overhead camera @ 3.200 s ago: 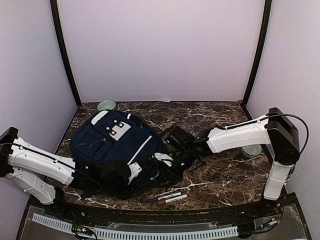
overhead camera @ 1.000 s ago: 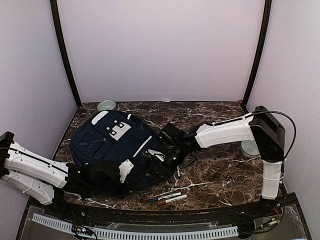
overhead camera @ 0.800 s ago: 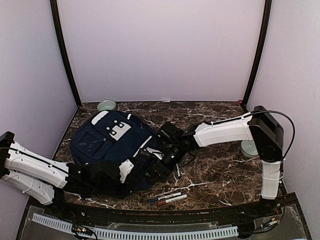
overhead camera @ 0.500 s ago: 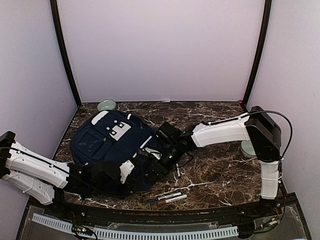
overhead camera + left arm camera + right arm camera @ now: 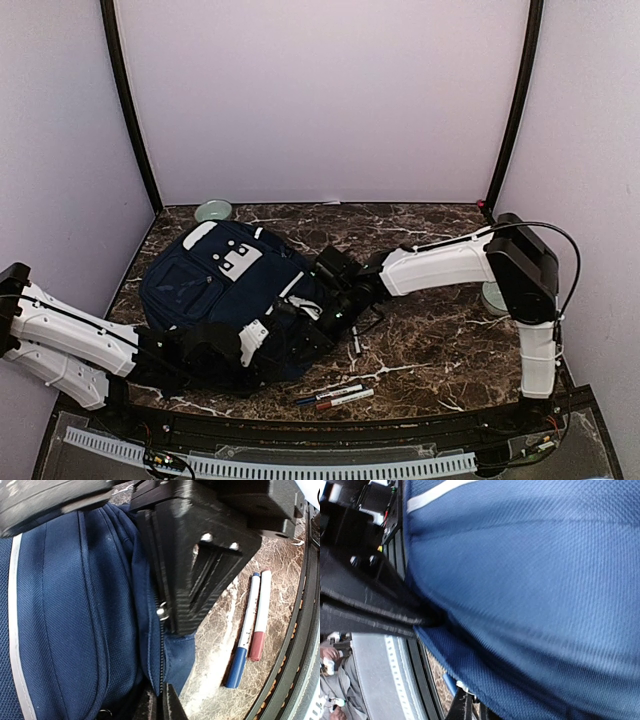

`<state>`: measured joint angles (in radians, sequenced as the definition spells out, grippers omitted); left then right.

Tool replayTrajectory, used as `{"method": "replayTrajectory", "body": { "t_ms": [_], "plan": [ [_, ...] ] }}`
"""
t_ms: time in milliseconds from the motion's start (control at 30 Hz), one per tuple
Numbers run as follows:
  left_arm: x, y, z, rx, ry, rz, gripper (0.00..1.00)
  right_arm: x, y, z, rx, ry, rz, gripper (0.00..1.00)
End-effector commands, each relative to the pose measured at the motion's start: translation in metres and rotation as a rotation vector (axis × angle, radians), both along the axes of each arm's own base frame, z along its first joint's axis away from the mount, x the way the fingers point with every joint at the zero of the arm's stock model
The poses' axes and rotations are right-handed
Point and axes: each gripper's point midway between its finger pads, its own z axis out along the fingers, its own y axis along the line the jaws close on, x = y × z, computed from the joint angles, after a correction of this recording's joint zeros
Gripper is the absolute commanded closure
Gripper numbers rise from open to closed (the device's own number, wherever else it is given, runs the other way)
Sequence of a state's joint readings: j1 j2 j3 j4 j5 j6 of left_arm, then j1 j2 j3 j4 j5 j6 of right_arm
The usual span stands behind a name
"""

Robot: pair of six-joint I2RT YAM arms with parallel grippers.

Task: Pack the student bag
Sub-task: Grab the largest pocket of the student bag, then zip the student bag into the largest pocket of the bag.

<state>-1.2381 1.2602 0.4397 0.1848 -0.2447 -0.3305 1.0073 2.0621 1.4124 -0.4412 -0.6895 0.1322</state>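
The student bag (image 5: 225, 290) lies flat on the left half of the worktop (image 5: 440, 350), its top toward the far left corner and its bottom toward the near edge.

My left tool (image 5: 161, 707) is closed on the bag's fabric, right at the zip line (image 5: 161, 645) on the near side. I judge that it holds this edge so the cloth is tight and the bag cannot slide.

My right tool (image 5: 322, 315) reaches in from the right edge and is pressed to the right side of the bag. Its jaws are closed. In the left wrist view, a black finger that I take for the right tool's sits on the zip beside a small metal piece (image 5: 161, 612), perhaps the zip pull. I cannot tell if it really has it.

Two markers, the blue-capped marker (image 5: 244, 637) and the red-capped marker (image 5: 261, 617), lie side by side just beside the bag, close to the near edge.

For moving, the open marble is on the right half of the worktop. A pale bowl (image 5: 495, 297) stands there, near the right edge, and another marker lies just right of the bag, by my right tool. A green bowl (image 5: 213, 211) sits in the far left corner, just behind the bag. The two tools are near each other, so any pull along the zip needs care.
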Motion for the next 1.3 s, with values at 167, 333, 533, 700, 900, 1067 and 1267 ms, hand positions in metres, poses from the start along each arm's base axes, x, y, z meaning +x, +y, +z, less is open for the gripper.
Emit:
{"method": "replayTrajectory", "body": {
  "t_ms": [167, 333, 533, 700, 900, 1067, 1267],
  "plan": [
    [0.002, 0.001, 0.024, -0.064, -0.018, 0.019, 1.00, 0.025, -0.053, 0.014, -0.020, -0.088, -0.023, 1.00],
    [-0.007, 0.002, 0.021, -0.056, 0.027, -0.006, 1.00, 0.055, -0.078, 0.006, -0.060, -0.114, -0.069, 1.00],
    [-0.021, 0.006, 0.013, -0.010, 0.071, -0.025, 1.00, 0.091, -0.092, 0.003, -0.081, -0.187, -0.118, 1.00],
    [-0.034, 0.012, 0.009, 0.036, 0.109, -0.033, 1.00, 0.120, -0.100, -0.006, -0.103, -0.251, -0.140, 1.00],
    [-0.044, 0.025, 0.003, 0.102, 0.140, 0.000, 1.00, 0.143, -0.111, -0.009, -0.106, -0.263, -0.168, 1.00],
    [-0.052, 0.034, 0.002, 0.145, 0.149, 0.016, 1.00, 0.149, -0.114, -0.003, -0.088, -0.253, -0.141, 1.00],
    [-0.055, 0.058, -0.001, 0.224, 0.160, 0.091, 1.00, 0.127, -0.114, 0.007, -0.046, -0.218, -0.059, 1.00]
  ]
}}
